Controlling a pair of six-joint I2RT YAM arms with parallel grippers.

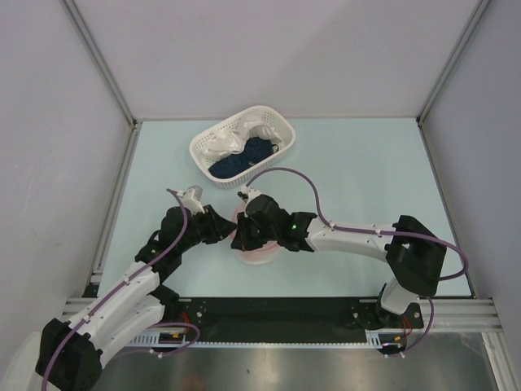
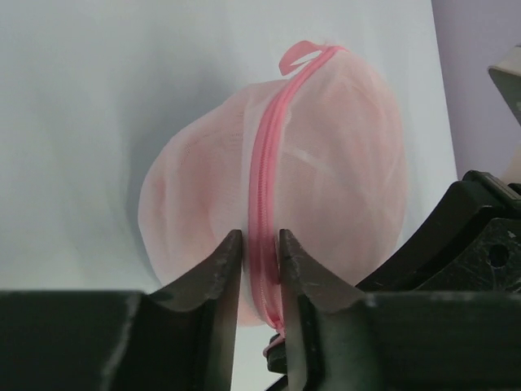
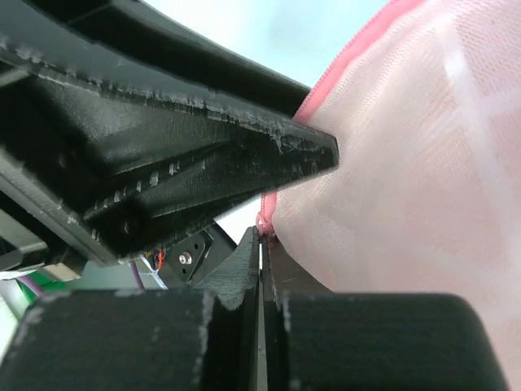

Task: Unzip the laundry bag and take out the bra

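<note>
So the laundry bag (image 1: 260, 254) is up off the surface (image 1: 366, 179), sandwiched right between the two sets of jaws: the left jaws come at it from one side, the right jaws from the other.

From the left wrist cam, the left jaws are clamped on the bag's pink zip edging (image 2: 262, 187). There's one fingertip (image 2: 228, 265) on each side of the seam, at the end of the bag nearest them. The zip runs straight away from those jaws, over the dome to a little pink loop (image 2: 297, 55) at the far end. It looks zipped shut along the whole stretch I can see.

The right jaws are clenched tight, and a tiny pink scrap of the edging sits right at their tips. Can't tell if it's actually caught in there.

The bra (image 2: 350, 163) is inside the bag, just a salmon-pink blur through the mesh.

Well beyond both jaws there's a white basket (image 1: 193, 148) with a white cloth (image 1: 228, 140) and a dark blue cloth (image 1: 244, 159) in it.
</note>
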